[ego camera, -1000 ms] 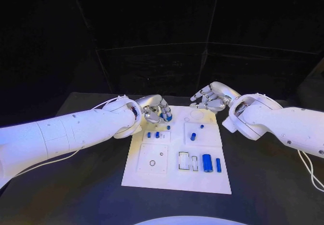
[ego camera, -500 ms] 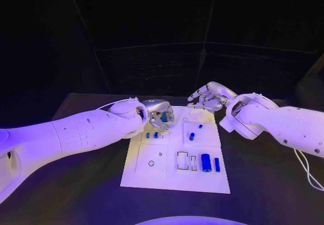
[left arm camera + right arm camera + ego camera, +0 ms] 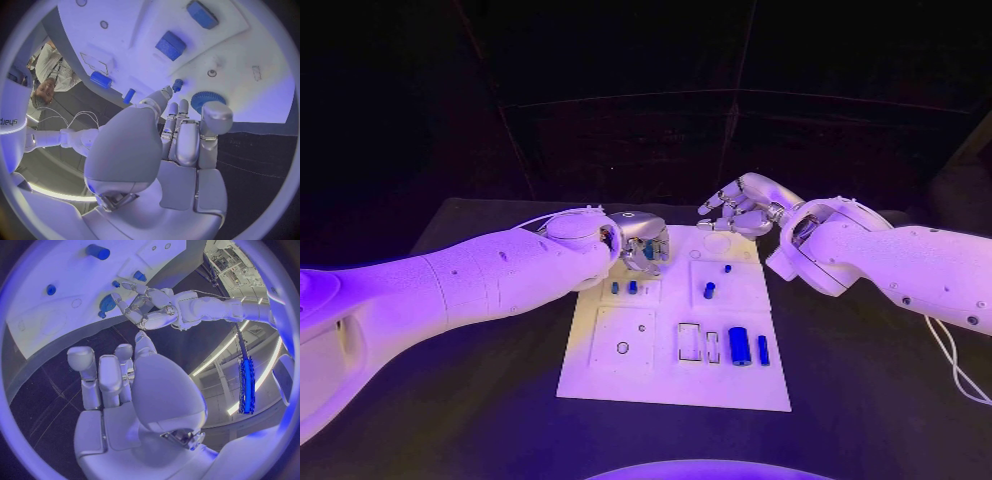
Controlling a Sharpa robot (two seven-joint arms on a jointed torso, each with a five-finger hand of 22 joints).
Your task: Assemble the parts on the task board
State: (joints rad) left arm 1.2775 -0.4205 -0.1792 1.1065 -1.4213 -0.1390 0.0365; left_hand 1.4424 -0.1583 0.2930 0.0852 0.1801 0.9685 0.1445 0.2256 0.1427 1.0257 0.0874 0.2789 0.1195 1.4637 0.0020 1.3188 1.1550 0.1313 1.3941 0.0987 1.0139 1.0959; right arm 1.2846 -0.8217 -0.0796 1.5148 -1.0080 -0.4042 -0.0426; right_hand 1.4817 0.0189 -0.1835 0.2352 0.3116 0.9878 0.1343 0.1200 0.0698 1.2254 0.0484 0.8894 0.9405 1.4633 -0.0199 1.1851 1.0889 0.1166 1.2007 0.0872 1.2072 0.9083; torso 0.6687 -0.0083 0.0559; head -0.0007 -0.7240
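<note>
I inspect the task board (image 3: pixel 678 385) first: the white plate lies in the centre of the head view on the black tabletop (image 3: pixel 473 400), its long axis running away from me. Several blue parts are on it. A thick cylinder (image 3: pixel 738 346) and a thinner rod (image 3: pixel 763 349) sit side by side at lower right of the board, just beside a pair of rectangular outlines that look unfilled. A short blue piece (image 3: pixel 710 290) rests in the upper right panel, with a smaller dot above it. Two small pegs (image 3: pixel 623 287) stand left of centre. The lower left panel shows a small ring mark and nothing in it that I can make out.

In the left wrist view a blue gear-like disc (image 3: pixel 206 101) lies on the board just beside the fingertips, and a small blue peg (image 3: pixel 177 84) sits at the tip of one finger; I cannot tell whether it is pinched or merely touched.

The left robot hand (image 3: pixel 643 243) hovers over the board's upper left corner, fingers curled downward and close together. The right robot hand (image 3: pixel 740 212) is poised above the board's far edge at upper centre, fingers partly bent and apart, holding nothing I can see.

My judgement: the assembly is early to midway. Most parts appear loose or unseated, and several recesses remain open.
</note>
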